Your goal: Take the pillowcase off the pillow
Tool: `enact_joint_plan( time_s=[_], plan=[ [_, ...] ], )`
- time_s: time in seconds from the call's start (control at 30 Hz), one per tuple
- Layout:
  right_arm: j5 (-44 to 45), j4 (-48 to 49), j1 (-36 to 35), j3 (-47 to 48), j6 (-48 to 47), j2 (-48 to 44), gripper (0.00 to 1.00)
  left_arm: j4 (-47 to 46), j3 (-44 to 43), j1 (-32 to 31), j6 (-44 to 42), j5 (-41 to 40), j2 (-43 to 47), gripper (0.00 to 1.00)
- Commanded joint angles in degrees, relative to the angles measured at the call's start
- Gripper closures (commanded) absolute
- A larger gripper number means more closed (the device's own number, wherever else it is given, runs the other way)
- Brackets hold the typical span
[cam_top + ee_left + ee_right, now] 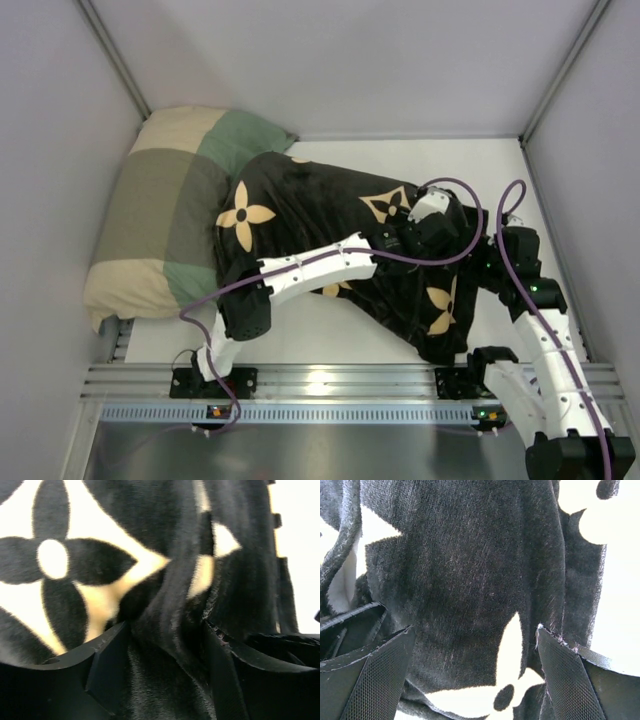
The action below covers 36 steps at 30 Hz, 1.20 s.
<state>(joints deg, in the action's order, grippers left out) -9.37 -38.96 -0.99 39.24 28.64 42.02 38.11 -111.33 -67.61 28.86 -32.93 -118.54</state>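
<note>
The black pillowcase (320,215) with tan flower motifs lies rumpled across the middle of the table, and the pillow itself is partly hidden. My left arm reaches across it to its right part. There my left gripper (440,225) is closing on a thick raised fold of the pillowcase (165,555), which fills the gap at the left gripper (165,630) between both fingers. My right gripper (488,258) hovers at the right edge of the cloth. In its wrist view the right gripper (475,630) stands wide open over flat pillowcase (460,570), holding nothing.
A green, beige and olive checked pillow (170,210) leans in the back-left corner, partly under the black cloth. White table (420,160) shows behind and to the right of the cloth. Grey walls close in on three sides; a metal rail (330,380) runs along the near edge.
</note>
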Motion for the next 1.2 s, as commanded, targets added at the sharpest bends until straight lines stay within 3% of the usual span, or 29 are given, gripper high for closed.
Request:
enact_joint_plan(
  time_s=[0.0, 0.17, 0.27, 0.4, 0.67, 0.97, 1.17],
  plan=[
    [-1.27, 2.66, 0.38, 0.66, 0.19, -1.15, 0.01, 4.25, -1.88, 0.03, 0.23, -8.28, 1.82, 0.38],
    [-5.04, 2.66, 0.38, 0.83, -0.61, -1.24, 0.0, 4.17, 5.06, 0.03, 1.02, -11.37, 10.15, 0.64],
    [-6.63, 2.84, -0.06, 0.92, -0.34, -1.5, 0.0, 4.08, 9.28, 0.03, 1.2, -11.46, 14.29, 0.7],
    [-6.89, 3.89, -2.51, 1.62, 1.06, -2.12, 0.0, 4.17, 12.97, 0.55, 1.55, -11.81, 16.15, 1.0],
    [-0.58, 7.76, -17.53, 4.43, 8.61, 4.02, 0.02, 3.38, 16.49, 1.61, 2.87, -9.0, 17.2, 1.0],
    [8.83, 8.99, -23.43, 8.3, 15.48, 10.35, 0.04, -5.05, 26.24, 3.28, 2.17, -3.64, 23.26, 1.0],
    [17.44, 6.27, -30.8, 12.26, 16.88, 17.29, 0.04, -7.61, 27.48, 3.54, 1.64, -1.17, 23.53, 1.0]
  ],
)
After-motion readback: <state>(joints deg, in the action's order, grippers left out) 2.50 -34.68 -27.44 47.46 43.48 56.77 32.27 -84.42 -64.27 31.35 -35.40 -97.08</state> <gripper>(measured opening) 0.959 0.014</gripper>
